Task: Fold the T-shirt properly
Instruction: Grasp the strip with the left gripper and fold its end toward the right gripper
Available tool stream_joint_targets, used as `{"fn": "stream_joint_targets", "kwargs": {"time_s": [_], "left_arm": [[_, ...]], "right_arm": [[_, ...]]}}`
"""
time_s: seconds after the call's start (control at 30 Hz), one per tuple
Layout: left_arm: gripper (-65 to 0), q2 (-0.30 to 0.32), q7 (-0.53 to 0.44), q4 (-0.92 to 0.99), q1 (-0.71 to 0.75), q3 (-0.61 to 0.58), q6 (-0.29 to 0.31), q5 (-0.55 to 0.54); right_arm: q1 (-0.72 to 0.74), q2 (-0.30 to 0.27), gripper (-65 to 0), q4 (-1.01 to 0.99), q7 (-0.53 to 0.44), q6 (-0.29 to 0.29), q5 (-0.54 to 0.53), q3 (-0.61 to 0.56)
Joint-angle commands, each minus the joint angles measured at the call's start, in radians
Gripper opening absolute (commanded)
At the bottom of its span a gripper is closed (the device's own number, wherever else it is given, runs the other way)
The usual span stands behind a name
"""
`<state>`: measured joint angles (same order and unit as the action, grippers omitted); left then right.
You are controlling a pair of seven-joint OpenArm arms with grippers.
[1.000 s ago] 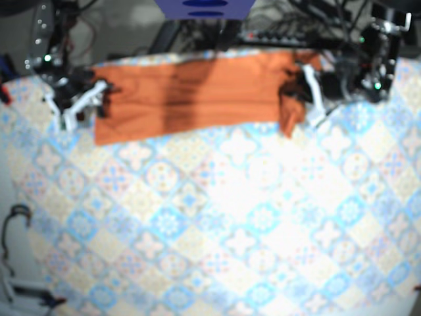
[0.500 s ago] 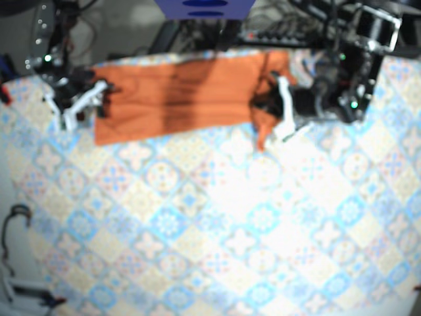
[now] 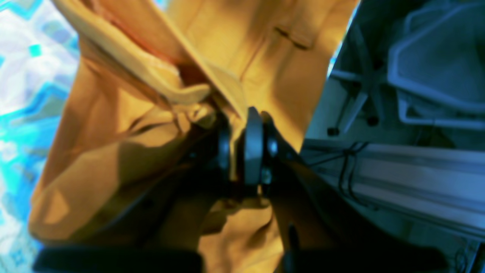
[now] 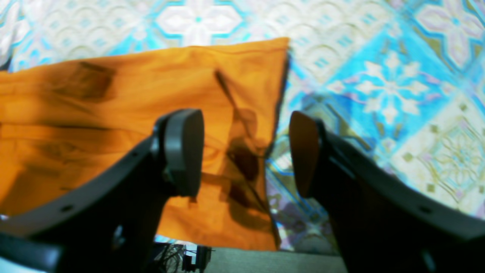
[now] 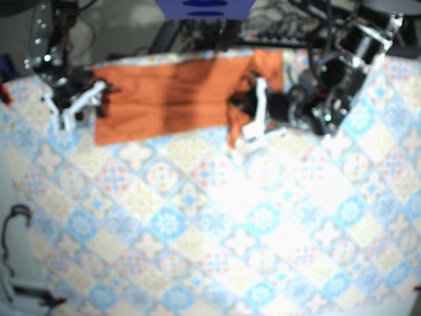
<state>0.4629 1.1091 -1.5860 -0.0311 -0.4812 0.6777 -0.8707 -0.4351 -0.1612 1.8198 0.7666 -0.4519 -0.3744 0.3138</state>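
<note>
T-shirt (image 5: pixel 164 99) lies as a long orange band at 12 o'clock on the worktop (image 5: pixel 230 237), and from its shape it looks already narrowed lengthwise. The left hand (image 3: pixel 242 151) pinches its 3 o'clock end, lifted and doubled toward 9 o'clock, so 1 crosswise fold looks underway. The right hand (image 4: pixel 246 151) is spread above the 9 o'clock edge, holding nothing. Laying flat and smoothing remain.
</note>
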Motion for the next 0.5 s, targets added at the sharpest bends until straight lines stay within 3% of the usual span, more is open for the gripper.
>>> {"fn": "stream_joint_targets", "kwargs": {"time_s": [0.0,0.47], "left_arm": [[-65.0,-0.005,-0.019,-0.017,-0.016,-0.003,0.003,-0.02],[-65.0,-0.062,-0.025,0.077,-0.08,-0.087,0.001,-0.022]], "right_arm": [[0.003,-0.008,-30.0,0.01,-0.023,-0.006,-0.015,0.005],[0.006,0.019,-30.0,0.002,-0.025,-0.006,-0.015,0.006]]}}
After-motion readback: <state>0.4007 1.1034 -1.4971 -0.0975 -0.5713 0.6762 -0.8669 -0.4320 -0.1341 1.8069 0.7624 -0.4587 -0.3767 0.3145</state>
